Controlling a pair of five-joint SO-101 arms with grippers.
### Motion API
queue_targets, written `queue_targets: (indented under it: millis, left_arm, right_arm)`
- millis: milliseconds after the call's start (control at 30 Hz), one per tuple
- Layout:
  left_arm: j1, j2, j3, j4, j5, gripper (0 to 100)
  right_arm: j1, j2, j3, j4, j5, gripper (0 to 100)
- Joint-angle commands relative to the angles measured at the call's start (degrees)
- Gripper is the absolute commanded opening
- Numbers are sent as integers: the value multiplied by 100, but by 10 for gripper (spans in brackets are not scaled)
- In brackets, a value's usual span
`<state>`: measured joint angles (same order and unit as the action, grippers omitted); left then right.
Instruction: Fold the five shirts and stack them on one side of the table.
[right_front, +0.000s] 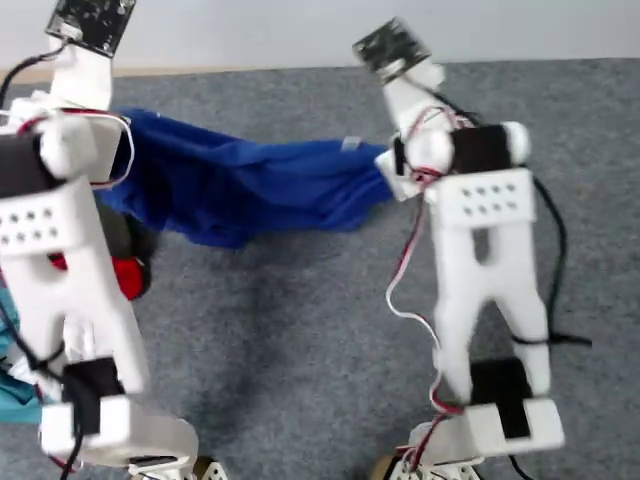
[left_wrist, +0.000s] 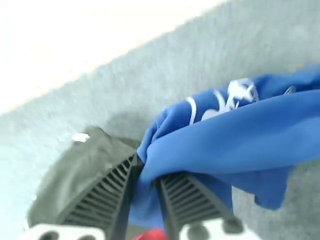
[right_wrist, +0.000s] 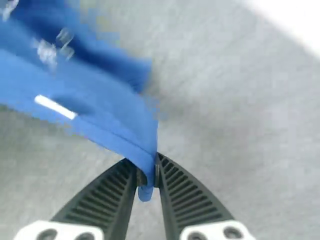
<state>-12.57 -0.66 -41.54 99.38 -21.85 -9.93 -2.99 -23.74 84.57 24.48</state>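
Note:
A blue shirt (right_front: 250, 190) hangs stretched between my two arms above the grey table, sagging in the middle. My left gripper (left_wrist: 146, 172) is shut on one bunched end of the blue shirt (left_wrist: 240, 140), which shows white print. My right gripper (right_wrist: 147, 172) is shut on the folded edge at the other end of the blue shirt (right_wrist: 90, 110). In the high view the left arm (right_front: 60, 230) stands at the left and the right arm (right_front: 480, 230) at the right.
A dark olive garment (left_wrist: 85, 165) and a red one (right_front: 128, 277) lie under the left arm. A teal garment (right_front: 15, 390) shows at the left edge. The grey table surface (right_front: 290, 350) lies open between the arms and to the right.

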Motion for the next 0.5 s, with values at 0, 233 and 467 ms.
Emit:
queue_targets:
  millis: [0,233,467]
  left_arm:
    - [167,-809,-110,-167,62,6]
    - [571,-1547,-75,-308,62,64]
    - [554,-1609,163,123,53,122]
  right_arm:
    - [215,-901,-360,-338,70,9]
    - [690,-1851,-360,-462,114,9]
    - [919,-2105,-316,-154,475,9]
